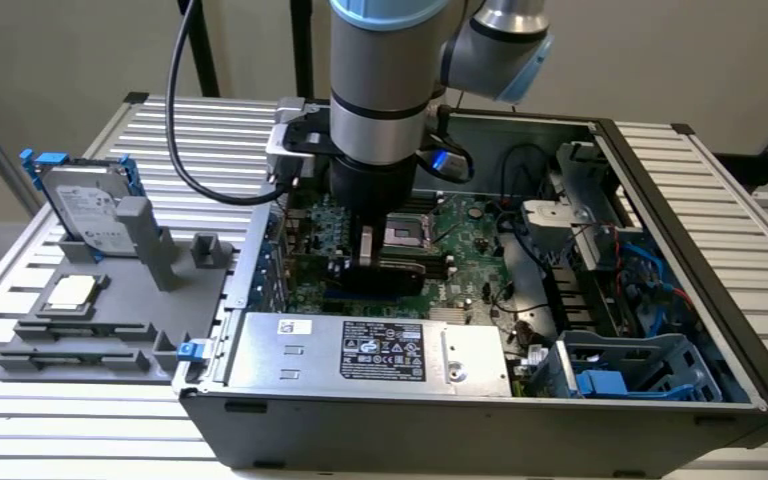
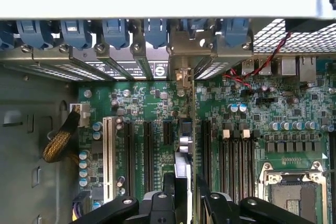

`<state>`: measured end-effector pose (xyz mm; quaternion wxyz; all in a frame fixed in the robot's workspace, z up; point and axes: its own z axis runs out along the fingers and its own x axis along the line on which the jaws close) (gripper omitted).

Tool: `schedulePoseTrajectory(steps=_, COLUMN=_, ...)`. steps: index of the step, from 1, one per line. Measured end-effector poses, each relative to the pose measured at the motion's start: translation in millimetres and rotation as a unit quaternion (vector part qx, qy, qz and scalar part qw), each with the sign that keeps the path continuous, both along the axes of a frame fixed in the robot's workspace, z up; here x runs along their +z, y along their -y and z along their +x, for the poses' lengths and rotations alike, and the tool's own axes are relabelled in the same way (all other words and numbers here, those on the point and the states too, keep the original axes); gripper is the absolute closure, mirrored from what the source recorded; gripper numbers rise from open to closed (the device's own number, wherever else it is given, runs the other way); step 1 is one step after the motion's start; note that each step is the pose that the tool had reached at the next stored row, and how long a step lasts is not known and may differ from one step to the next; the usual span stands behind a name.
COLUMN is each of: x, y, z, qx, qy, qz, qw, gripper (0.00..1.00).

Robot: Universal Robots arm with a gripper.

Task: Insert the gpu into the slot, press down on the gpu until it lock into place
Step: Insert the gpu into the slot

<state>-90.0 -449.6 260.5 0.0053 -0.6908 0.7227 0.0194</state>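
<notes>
I've got the end effector [image 2: 185, 195] clamped on the gpu [image 2: 184, 145], edge-down straight below it, so its connector edge meets the motherboard [image 2: 252, 108] squarely.

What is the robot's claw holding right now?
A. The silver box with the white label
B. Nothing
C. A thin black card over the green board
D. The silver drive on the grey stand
C: the gripper is shut on the gpu, holding it on edge over the green board inside the open case. The drive stands apart on its grey stand.
</notes>
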Motion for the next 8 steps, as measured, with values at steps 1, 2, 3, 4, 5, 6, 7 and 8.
schedulePoseTrajectory(steps=1, x=-0.1, y=-0.3, z=0.0, qx=0.000, qy=0.0000, qz=0.0000, qw=1.0000, gripper=0.74)
schedulePoseTrajectory(steps=2, x=-0.1, y=-0.6, z=0.0, qx=0.001, qy=0.0000, qz=0.0000, qw=1.0000, gripper=0.74)
schedulePoseTrajectory(steps=3, x=-0.1, y=-0.7, z=0.0, qx=0.001, qy=0.0000, qz=0.0000, qw=1.0000, gripper=0.74)
schedulePoseTrajectory(steps=4, x=-0.1, y=-0.8, z=0.0, qx=0.001, qy=0.0000, qz=0.0000, qw=1.0000, gripper=0.74)
schedulePoseTrajectory(steps=5, x=-0.2, y=-0.8, z=-0.1, qx=0.002, qy=0.0000, qz=0.0000, qw=1.0000, gripper=0.74)
schedulePoseTrajectory(steps=6, x=-0.2, y=-0.8, z=-0.1, qx=0.002, qy=0.0000, qz=0.0001, qw=1.0000, gripper=0.74)
schedulePoseTrajectory(steps=7, x=-0.3, y=-0.9, z=-0.1, qx=0.002, qy=0.0000, qz=0.0001, qw=1.0000, gripper=0.74)
schedulePoseTrajectory(steps=8, x=-0.3, y=-0.9, z=-0.2, qx=0.003, qy=0.0000, qz=0.0000, qw=1.0000, gripper=0.74)
